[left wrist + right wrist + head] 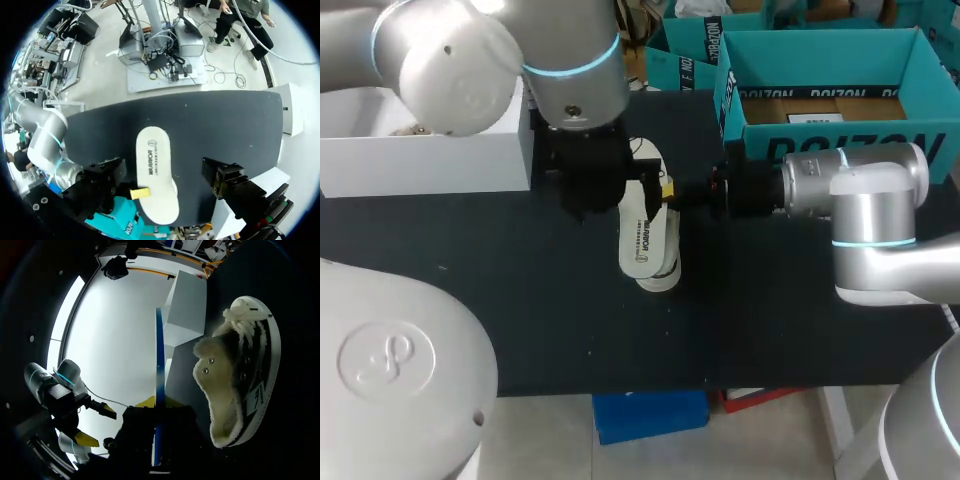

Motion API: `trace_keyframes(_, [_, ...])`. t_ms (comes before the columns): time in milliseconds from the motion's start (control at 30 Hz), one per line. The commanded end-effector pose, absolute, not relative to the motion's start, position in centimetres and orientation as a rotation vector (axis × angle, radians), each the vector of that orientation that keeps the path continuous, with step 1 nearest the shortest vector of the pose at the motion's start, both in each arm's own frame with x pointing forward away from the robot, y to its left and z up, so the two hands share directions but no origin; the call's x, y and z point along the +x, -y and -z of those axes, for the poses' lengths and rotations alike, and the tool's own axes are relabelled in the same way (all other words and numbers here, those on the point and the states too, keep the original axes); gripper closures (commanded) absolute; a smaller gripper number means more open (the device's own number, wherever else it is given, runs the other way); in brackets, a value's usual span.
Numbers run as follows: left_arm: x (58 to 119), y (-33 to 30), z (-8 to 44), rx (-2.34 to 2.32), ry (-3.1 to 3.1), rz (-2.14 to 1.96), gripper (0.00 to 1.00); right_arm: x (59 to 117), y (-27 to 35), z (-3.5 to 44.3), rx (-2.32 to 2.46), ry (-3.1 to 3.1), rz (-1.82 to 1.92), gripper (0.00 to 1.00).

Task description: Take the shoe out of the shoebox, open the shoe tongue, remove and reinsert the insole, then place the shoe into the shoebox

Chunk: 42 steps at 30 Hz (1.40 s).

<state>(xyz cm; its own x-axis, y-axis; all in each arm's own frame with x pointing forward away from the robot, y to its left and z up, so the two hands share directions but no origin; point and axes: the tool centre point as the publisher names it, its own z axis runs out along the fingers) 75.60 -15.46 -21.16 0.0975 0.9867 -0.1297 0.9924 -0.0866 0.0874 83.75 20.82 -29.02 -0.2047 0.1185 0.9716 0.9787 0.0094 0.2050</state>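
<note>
A white insole hangs flat over the middle of the black table, and my right gripper is shut on its edge. From the right wrist the insole shows edge-on as a thin blue line between the right gripper. The fleece-lined black-and-white shoe stands upright beside it. In the head view the shoe's heel end shows under the insole. My left gripper hovers above the insole, open wide, its fingers on either side without touching it. The right gripper's yellow tip pinches the edge.
The open teal shoebox stands at the back right, with another teal box behind it. A white box sits at the back left, under my left arm. Bare black table lies in front of the shoe.
</note>
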Motion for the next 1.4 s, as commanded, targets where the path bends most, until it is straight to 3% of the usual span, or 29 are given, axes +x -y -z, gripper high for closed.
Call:
trace_keyframes(33, [75.2, 16.8, 21.5, 2.306, -2.157, -0.421, 0.00, 83.8, -20.9, 29.1, -1.196, 1.450, 1.304, 1.00])
trace_keyframes(833, [76.7, 18.1, 23.6, 2.200, -2.165, -0.411, 0.00, 83.8, -20.9, 29.1, -1.196, 1.450, 1.304, 1.00])
trace_keyframes(1400, [82.2, 17.6, 22.4, 2.195, -2.151, -0.361, 0.00, 83.8, -20.9, 29.1, -1.196, 1.450, 1.304, 1.00])
